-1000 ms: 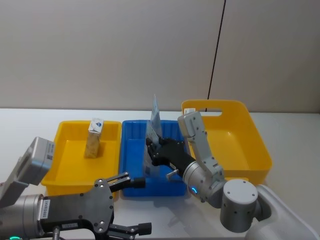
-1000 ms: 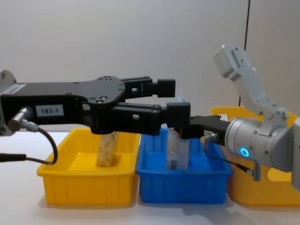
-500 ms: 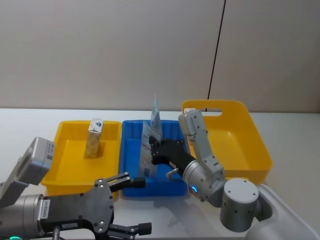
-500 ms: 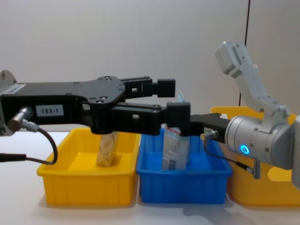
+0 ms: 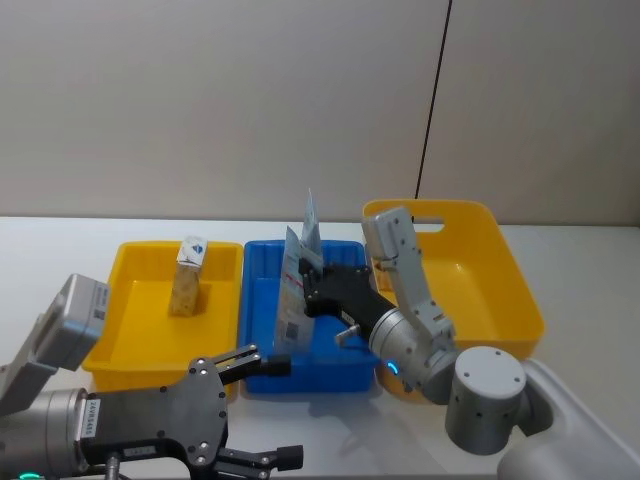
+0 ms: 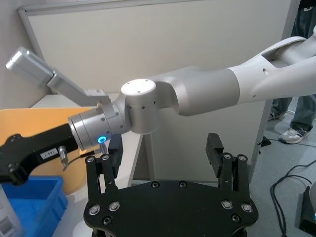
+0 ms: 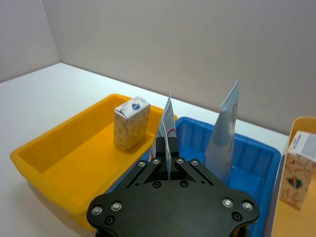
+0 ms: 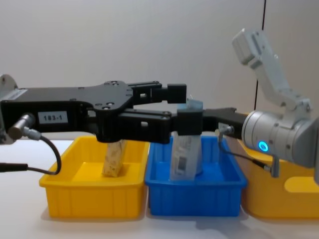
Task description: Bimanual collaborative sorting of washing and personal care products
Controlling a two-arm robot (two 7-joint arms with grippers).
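Washing and personal care products sit in three trays across the middle of the head view: the blue tray (image 5: 262,300) at centre holds a thin white pouch (image 5: 291,305) with a barcode and, behind it, a pale blue-white upright pouch (image 5: 310,222); the yellow tray (image 5: 128,318) at centre left holds a small cream carton (image 5: 186,276); the deeper yellow bin (image 5: 500,290) at centre right holds a white carton with red print (image 7: 296,170).

Risk, as I judge it: the thin pouch hangs tilted, pinched only at its upper edge, so it could swing, slip out, or knock the standing pouch over.

The right gripper (image 5: 318,288) is clamped together on that thin pouch over the blue tray. The left gripper (image 5: 262,412), at lower left of the head view, stands apart and empty, near the trays' front.
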